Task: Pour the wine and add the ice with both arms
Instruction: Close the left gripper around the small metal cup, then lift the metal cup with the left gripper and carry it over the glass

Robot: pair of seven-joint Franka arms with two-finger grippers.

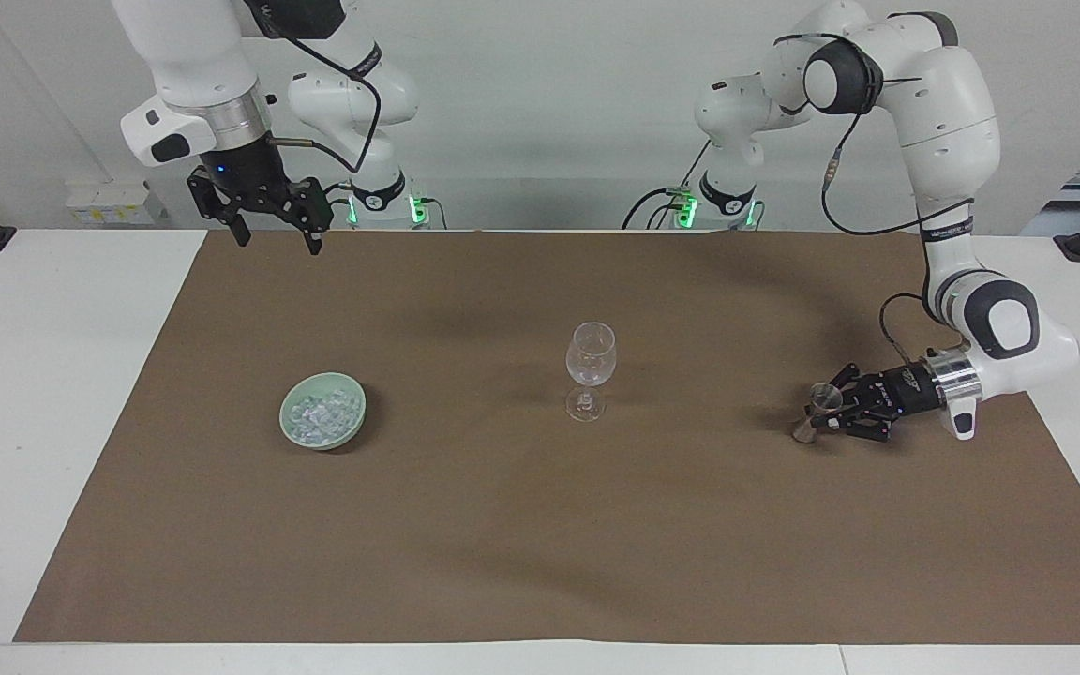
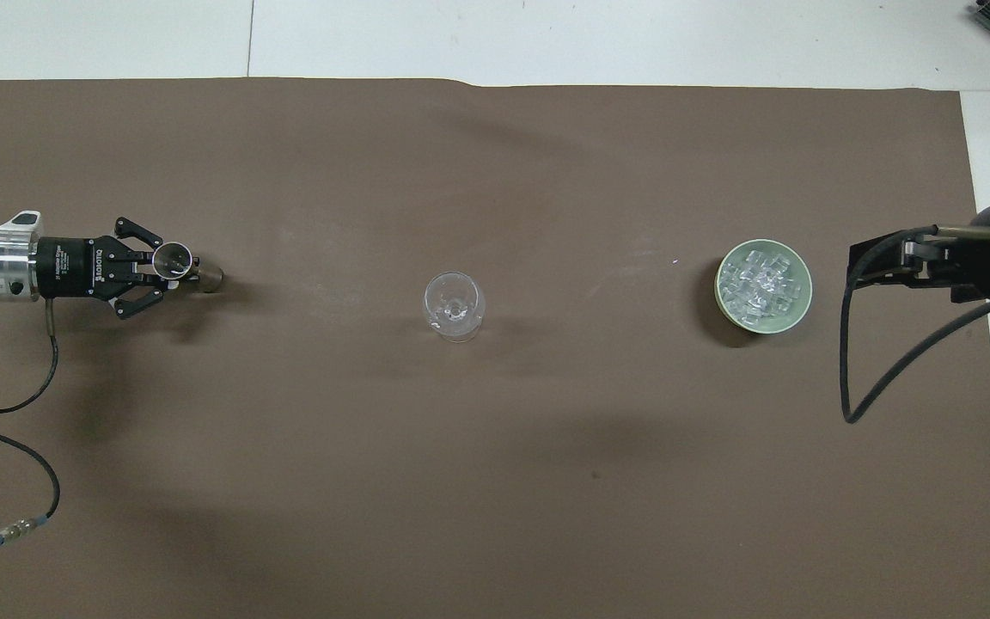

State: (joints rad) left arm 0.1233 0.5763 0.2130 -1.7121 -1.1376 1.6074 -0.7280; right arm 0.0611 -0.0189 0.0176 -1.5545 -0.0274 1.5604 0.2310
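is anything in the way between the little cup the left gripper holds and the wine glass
Nothing visible. The left gripper is shut on the small cup at the left arm's end of the table, and only bare brown mat lies between it and the wine glass.

White table (image 1: 52, 394), brown mat (image 1: 502, 525), pale wall (image 1: 540, 112).
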